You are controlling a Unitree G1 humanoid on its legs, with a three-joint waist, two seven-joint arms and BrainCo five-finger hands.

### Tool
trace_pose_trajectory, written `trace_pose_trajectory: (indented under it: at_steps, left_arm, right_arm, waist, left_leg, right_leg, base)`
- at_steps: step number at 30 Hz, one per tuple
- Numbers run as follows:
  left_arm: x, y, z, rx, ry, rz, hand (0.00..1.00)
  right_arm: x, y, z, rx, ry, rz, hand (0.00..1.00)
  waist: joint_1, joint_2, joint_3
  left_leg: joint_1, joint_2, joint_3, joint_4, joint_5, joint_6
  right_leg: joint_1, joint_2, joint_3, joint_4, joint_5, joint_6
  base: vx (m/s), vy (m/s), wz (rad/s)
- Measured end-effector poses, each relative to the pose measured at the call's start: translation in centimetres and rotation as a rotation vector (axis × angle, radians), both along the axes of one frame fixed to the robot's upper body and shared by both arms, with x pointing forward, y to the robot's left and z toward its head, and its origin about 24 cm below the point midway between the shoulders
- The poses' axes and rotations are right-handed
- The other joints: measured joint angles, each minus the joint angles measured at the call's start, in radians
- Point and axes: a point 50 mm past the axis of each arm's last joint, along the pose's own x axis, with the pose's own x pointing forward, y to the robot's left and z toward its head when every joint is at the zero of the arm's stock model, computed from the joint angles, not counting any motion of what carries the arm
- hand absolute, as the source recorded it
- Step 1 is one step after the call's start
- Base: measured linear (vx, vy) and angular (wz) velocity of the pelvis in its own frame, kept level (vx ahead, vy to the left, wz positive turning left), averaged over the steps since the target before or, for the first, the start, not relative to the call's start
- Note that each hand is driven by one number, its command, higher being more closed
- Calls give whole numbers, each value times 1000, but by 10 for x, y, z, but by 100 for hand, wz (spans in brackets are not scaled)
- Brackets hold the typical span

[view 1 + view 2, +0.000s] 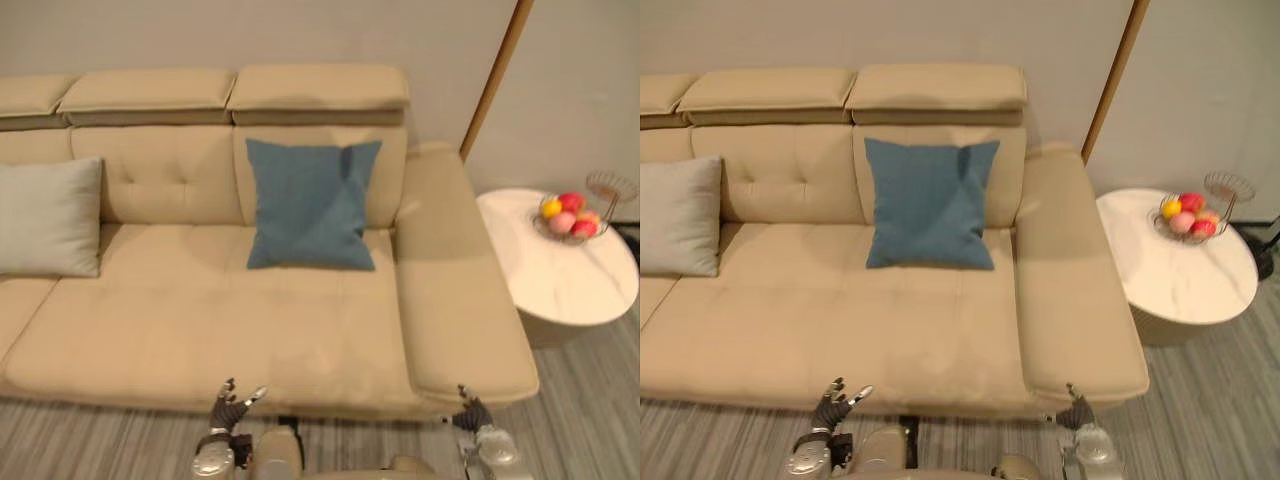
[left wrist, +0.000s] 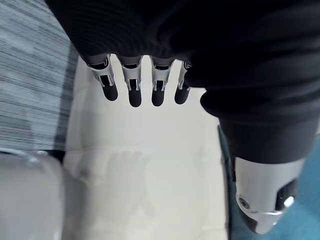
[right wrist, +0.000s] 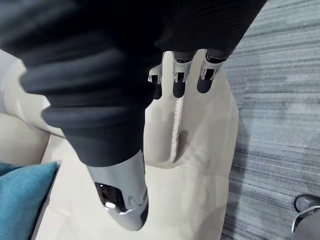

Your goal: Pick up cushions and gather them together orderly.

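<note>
Grey cushion: at the left end of the sofa, leaning on its back.
Left hand: low by the sofa's front edge, fingers apart, empty.
Blue cushion: at the right end, upright against the back. It is likely soft, light and squashy, so a side edge is best to grab.
Right hand: near the sofa's front corner, fingers loose, empty.

The right hand hangs straight-fingered over the sofa.

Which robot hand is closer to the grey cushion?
Left. The left robot hand is at the front edge of the sofa, towards the side of the grey cushion. The right robot hand is by the opposite armrest, much farther away.
</note>
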Motion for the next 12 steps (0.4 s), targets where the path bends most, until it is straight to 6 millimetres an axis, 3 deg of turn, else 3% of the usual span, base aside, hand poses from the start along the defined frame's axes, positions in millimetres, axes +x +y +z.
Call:
trace_pose_trajectory:
  at_steps: [1,3,5,7,9,10,12]
  left_arm:
    - [-1,-1,-1,-7,4,2,0]
    - [-2,2,-1,-4,5,17,0]
    - [-3,2,-1,-2,6,16,0]
    - [-5,3,-1,-1,10,20,0]
    - [-6,4,-2,-2,12,22,0]
    - [-9,5,-3,-1,25,25,0]
    - [-8,8,-3,7,28,23,0]
  right_arm:
    - [-4,1,-2,9,13,-12,0]
    - [-7,-1,-3,20,13,-45,0]
    - [-9,-4,-3,13,13,-59,0]
    - [-12,-6,-3,10,18,-70,0]
    - [-14,-6,-6,14,35,-76,0]
    - [-17,-8,-7,20,45,-96,0]
    - [-21,-9,-10,30,65,-113,0]
  waist:
    - [-18,6,3]
    - [-17,-15,6]
    - [-17,-28,10]
    - [-20,-27,9]
    - [-20,-23,4]
    - [-20,-6,-7]
    - [-26,-16,-15]
  left_leg:
    - [10,8,12,-67,-41,-20]
    - [22,-8,38,-49,-40,-12]
    - [21,-35,54,127,-84,37]
    - [84,-45,53,228,-207,52]
    - [165,-57,48,137,-248,32]
    - [217,-66,48,6,-252,0]
    - [231,-88,48,-50,-220,12]
  right_leg:
    - [-9,-1,-37,-30,23,-26]
    - [-28,-27,-44,-49,45,-62]
    - [-43,-57,-42,-86,86,-60]
    - [-51,-67,-36,-131,130,-38]
    - [-62,-65,-31,-151,147,-15]
    - [-71,-62,-31,-160,165,9]
    - [-50,-74,-34,-223,215,25]
  base:
    - [-511,-169,65]
    - [-314,-81,32]
    - [-219,-23,6]
    - [-135,76,-1]
    - [-89,112,1]
    - [-67,145,4]
    - [-36,131,8]
